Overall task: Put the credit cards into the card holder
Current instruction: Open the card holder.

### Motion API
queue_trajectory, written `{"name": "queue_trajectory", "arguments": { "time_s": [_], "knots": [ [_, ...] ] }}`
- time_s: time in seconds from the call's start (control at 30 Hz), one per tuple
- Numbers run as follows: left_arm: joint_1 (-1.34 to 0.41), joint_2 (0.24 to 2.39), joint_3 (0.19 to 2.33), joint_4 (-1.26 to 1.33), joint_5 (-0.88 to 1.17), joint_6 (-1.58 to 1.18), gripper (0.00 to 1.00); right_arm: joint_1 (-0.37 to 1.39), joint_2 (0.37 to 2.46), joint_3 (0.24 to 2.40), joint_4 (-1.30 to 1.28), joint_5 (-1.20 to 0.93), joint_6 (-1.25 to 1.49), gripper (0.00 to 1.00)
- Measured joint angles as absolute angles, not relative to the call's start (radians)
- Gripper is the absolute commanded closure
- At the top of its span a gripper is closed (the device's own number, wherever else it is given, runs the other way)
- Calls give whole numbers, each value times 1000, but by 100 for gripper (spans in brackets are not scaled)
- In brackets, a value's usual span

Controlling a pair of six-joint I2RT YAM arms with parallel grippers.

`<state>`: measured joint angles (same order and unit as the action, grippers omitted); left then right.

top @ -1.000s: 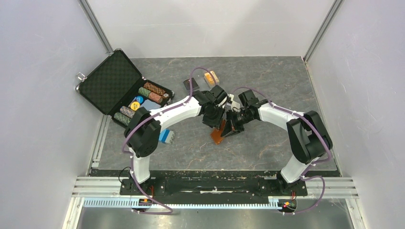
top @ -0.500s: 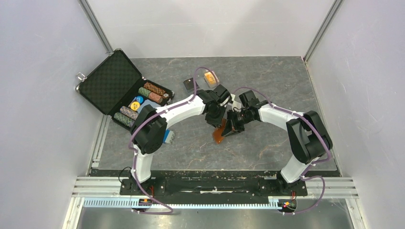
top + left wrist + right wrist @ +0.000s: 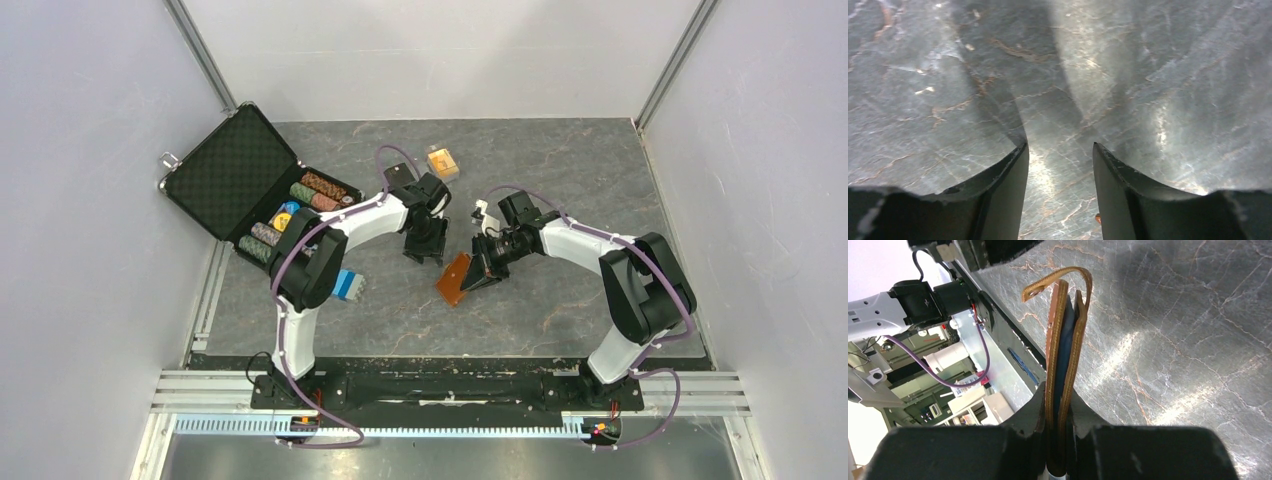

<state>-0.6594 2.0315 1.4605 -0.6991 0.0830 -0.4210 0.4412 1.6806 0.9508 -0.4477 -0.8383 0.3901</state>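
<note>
Right gripper [image 3: 1058, 396] is clamped on the lower edge of the flat tan-brown leather card holder [image 3: 1052, 340], held edge-up with its pale blue lining showing. Its soft leaves probably flex, so a pinch near the fold suits it. Left gripper [image 3: 1060, 162], just left of the card holder, is part-open and empty. A small orange box lies beyond the card holder, likely light, stiff and slick, best pinched by its sides.

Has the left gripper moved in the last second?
Yes. The left gripper moved left, away from the wallet and toward the case.
</note>
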Motion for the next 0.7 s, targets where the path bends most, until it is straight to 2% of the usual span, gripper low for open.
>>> {"name": "queue_trajectory", "arguments": {
  "time_s": [0.27,0.47,0.7],
  "knots": [
    [-623,1931,1340,-597,214,-421,33,441,1681,952,-470,-841,365,100],
    [-538,1797,1299,-587,249,-419,33,441,1683,952,-497,-837,347,100],
    [-621,1769,1309,-603,275,-418,33,441,1686,952,-504,-834,346,100]
  ]
}}
